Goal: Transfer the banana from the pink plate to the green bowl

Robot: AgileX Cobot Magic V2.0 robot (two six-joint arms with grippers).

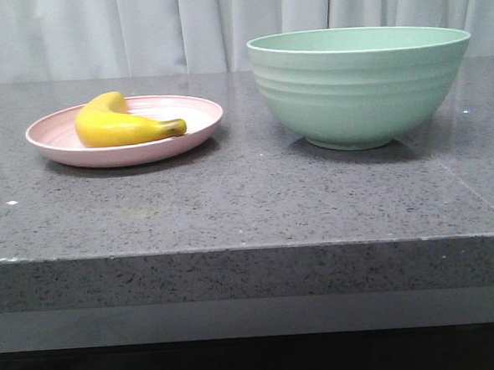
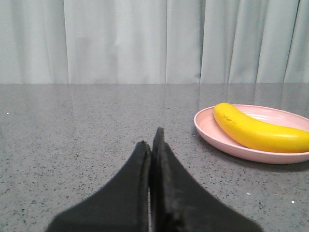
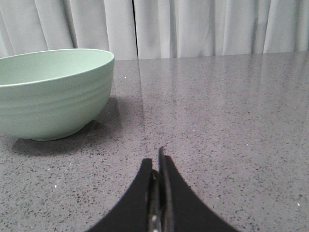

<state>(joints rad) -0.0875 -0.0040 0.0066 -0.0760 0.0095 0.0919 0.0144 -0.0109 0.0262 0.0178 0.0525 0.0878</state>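
banana (image 1: 122, 123) is seen lying on pink plate (image 1: 60, 146), left of frame, stem tip aimed right | green bowl (image 1: 360, 86) is set well apart, right of frame | left gripper (image 2: 152, 140) is pressed closed, nothing held | right gripper (image 3: 158, 159) is closed too, nothing held
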